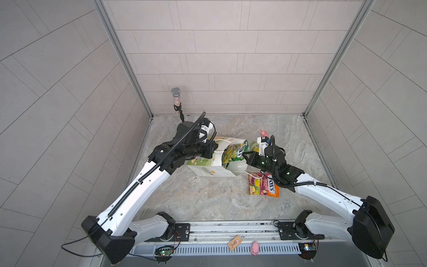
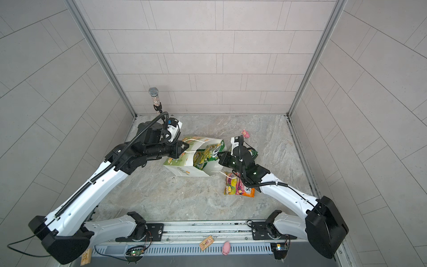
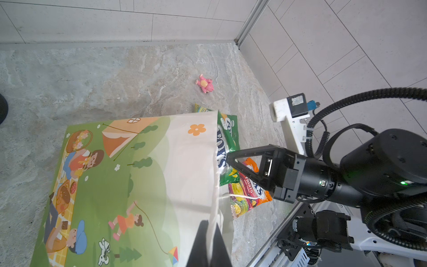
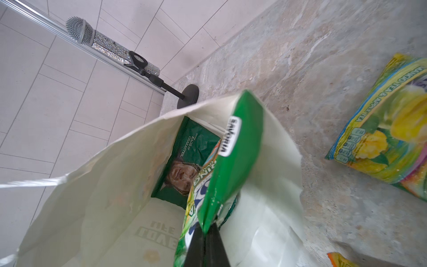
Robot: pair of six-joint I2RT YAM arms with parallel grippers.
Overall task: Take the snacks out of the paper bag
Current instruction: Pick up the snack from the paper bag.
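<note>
Left arm: left gripper (image 3: 209, 227) is clamped on the rim of the paper bag (image 1: 209, 171), with the paper pinched between its fingers (left wrist view). The bag is tipped over on the table (image 1: 208, 203), mouth turned toward the right gripper (image 1: 246, 157).

Right arm: right gripper sits at the bag mouth, jaws closed on the corner of a green FOX'S candy bag (image 4: 233, 161). That packet is partway out, with its other end inside the paper bag.

Deeper in, past the right gripper's tips at the back of the bag, lies the dark green crisp bag (image 4: 191, 148), untouched.

On the table just below and behind the right gripper's wrist is the orange-pink FOX'S FRUITS bag (image 1: 263, 186), out of the bag. A white cord handle (image 3: 240, 196) is draped over it.

On the far side of the right gripper, a yellow-green candy bag (image 4: 388, 138) lies flat on the table, apart from the paper bag. A pink pig toy (image 1: 263, 133) lies beyond that, clear of both grippers. A microphone (image 1: 176, 99) stands behind the left gripper, by the back wall.
</note>
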